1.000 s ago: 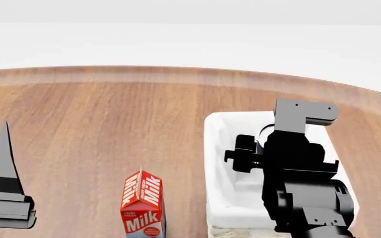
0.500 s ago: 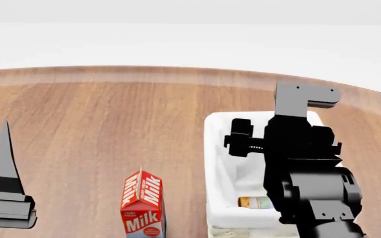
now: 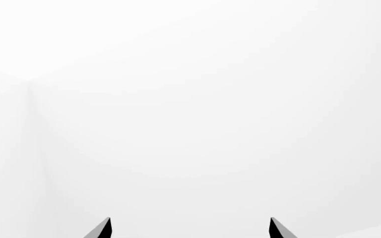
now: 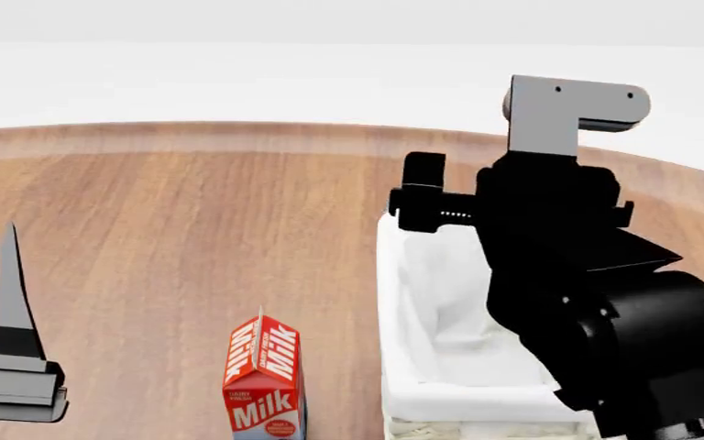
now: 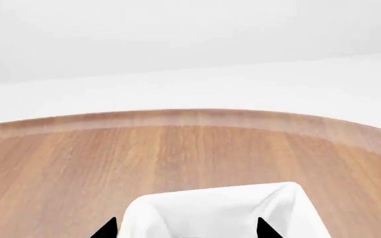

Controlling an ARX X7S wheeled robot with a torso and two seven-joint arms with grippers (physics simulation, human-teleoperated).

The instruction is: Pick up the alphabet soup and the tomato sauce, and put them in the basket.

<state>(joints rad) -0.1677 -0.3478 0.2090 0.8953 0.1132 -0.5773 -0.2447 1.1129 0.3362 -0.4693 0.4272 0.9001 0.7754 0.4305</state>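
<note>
The right hand (image 5: 184, 229) is showing only two dark fingertips at the bottom edge of its wrist view, standing apart with nothing between them, so it is spread and empty. In the head view the right arm is filling the right half of the frame, hanging above the basket (image 4: 407, 275), whose white cloth rim is running down the lower right. The arm is hiding most of the basket's inside, so whether a can is lying in there cannot be told.

The left hand (image 3: 189, 229) is likewise showing two separated tips against a blank white background, spread and holding nothing; in the head view it is sitting at the lower left edge, well apart from the basket.

Neither the alphabet soup nor the tomato sauce is showing in any current view. Only a milk carton (image 4: 264, 374) is standing on the wooden surface (image 4: 205, 229), lower centre, just left of the basket.

Judging from the task, both cans are probably going to be stiff, smooth-sided and fairly light, so gripping across the label at mid-height should be safest, since the curved metal may be slipping under a shallow pinch.
</note>
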